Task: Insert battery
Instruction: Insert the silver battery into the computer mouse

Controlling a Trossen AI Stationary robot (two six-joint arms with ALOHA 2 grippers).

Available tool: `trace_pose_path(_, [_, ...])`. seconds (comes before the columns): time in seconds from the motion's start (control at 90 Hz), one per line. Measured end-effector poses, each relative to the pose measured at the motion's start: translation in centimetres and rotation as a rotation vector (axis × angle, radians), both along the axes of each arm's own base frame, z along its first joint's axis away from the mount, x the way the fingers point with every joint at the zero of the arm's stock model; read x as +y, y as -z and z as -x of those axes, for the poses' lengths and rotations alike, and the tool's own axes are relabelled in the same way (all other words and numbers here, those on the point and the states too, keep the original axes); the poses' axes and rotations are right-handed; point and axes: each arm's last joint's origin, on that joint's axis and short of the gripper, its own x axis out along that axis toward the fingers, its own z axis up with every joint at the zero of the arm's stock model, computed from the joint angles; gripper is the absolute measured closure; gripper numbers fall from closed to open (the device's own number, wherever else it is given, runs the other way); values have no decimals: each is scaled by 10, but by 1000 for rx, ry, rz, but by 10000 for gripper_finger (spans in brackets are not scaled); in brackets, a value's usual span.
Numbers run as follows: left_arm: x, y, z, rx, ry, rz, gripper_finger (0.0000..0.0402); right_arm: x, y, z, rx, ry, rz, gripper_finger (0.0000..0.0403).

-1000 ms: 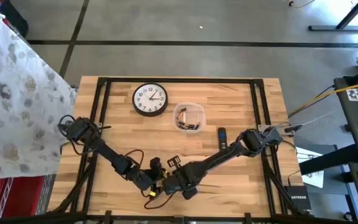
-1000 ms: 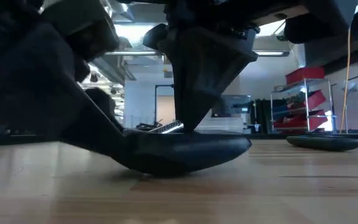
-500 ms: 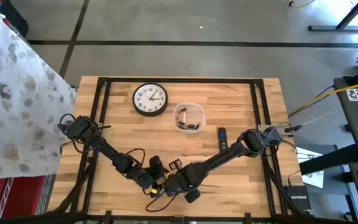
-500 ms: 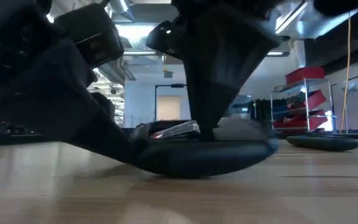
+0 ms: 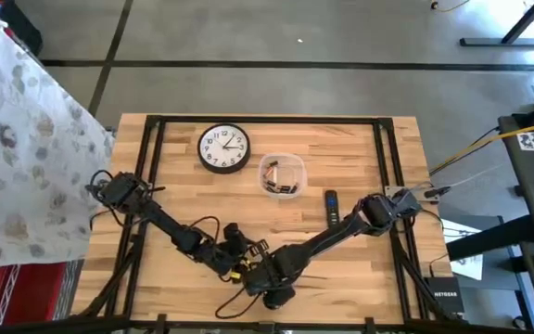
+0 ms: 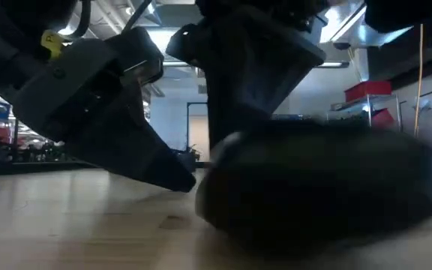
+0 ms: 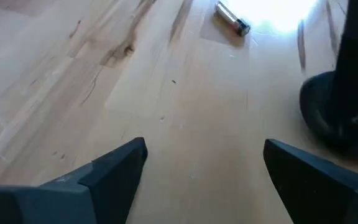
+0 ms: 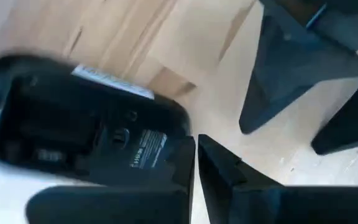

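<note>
A black computer mouse [image 8: 73,134] is tilted, underside up, on the table near its front edge, its battery bay open and empty; it also shows in the high view [image 5: 277,296] and fills the low view [image 6: 321,187]. My right gripper [image 8: 195,158] is shut, its tips at the mouse's end. My left gripper [image 7: 204,162] stands open just left of it, close above bare wood, with nothing between its fingers. One battery [image 7: 232,17] lies loose on the wood beyond the left gripper. My right gripper meets the mouse's end rim [image 8: 169,149] with its shut fingertips, coming down from above. Nothing is between the fingers. The mouse is tipped up with one end off the table, underside up.
At the back of the table are a round wall clock [image 5: 223,148], a clear tub [image 5: 281,174] with batteries in it, and a dark remote [image 5: 331,206]. Both arms cross close together near the front edge.
The mouse has slid toward the table's near edge together with my right gripper. The battery that lay on top of the mouse no longer shows there. My left gripper has shifted a little toward the right and far side.
</note>
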Motion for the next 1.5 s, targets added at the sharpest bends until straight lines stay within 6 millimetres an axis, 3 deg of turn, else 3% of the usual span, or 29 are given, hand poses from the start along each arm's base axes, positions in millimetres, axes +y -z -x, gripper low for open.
trace_pose_path(0.2, [1,-6,2,20,33,-42,88,-10,-25,21,113,131,54,399])
trace_pose_path(0.289, [2,-11,4,25,28,-80,88,-12,-27,32,175,172,73,391])
trace_pose_path(0.589, [5,-11,8,63,14,-128,88,12,3,76,371,162,92,275])
trace_pose_path(0.733, [5,-11,9,71,16,-136,88,24,24,99,391,196,184,247])
trace_pose_path(0.889, [6,-11,8,73,21,-149,88,28,39,114,364,254,220,258])
trace_pose_path(1.244, [7,-11,7,69,19,-148,88,27,42,111,343,298,167,329])
trace_pose_path(1.5, [7,-11,7,73,18,-149,88,28,37,111,308,382,142,331])
